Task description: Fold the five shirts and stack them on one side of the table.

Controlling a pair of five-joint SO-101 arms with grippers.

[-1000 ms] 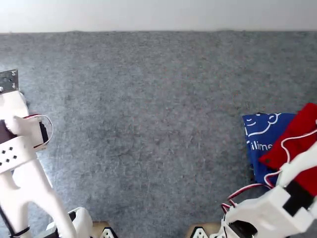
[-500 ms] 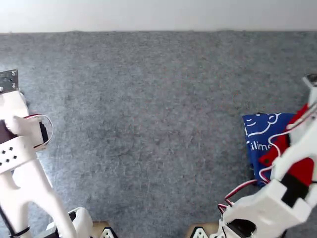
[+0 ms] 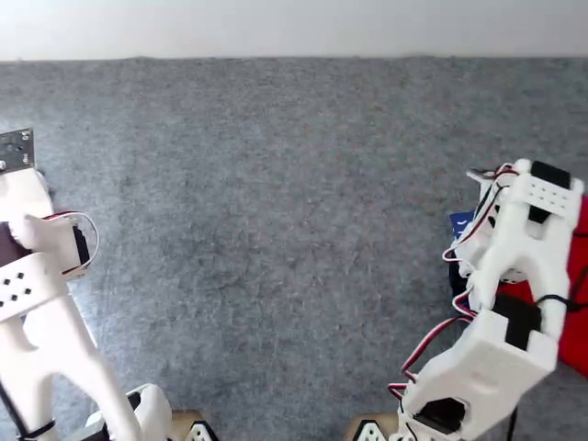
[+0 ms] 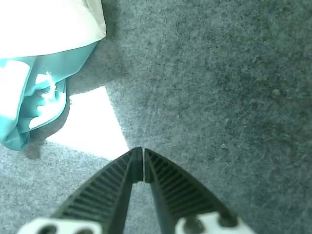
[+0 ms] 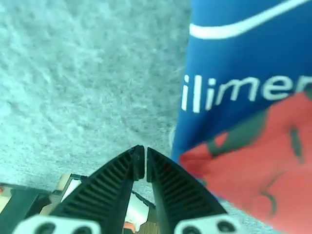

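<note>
A folded blue shirt [image 5: 234, 58] with white print lies on the grey felt table [image 3: 276, 202]. A red shirt [image 5: 258, 170] lies on top of it. My right gripper [image 5: 141, 151] is shut and holds nothing, just off the blue shirt's edge over bare felt. In the high view the right arm [image 3: 519, 248] covers most of that pile, leaving a blue sliver [image 3: 457, 222] and red cloth [image 3: 579, 239]. My left gripper [image 4: 143, 157] is shut and holds nothing above the felt, a short way from a teal shirt [image 4: 34, 107] with a cream shirt [image 4: 48, 24] over it. The left arm [image 3: 37, 266] stands at the table's left edge.
A metal bracket [image 3: 16, 149] sits at the left edge. A bright white patch [image 4: 92, 122] lies on the felt beside the teal shirt. The arm bases [image 3: 175, 423] stand at the front edge. A white wall [image 3: 294, 28] borders the far side.
The right arm has come down and inward toward the middle and now covers most of the blue shirt in the high view. The left arm has not moved.
</note>
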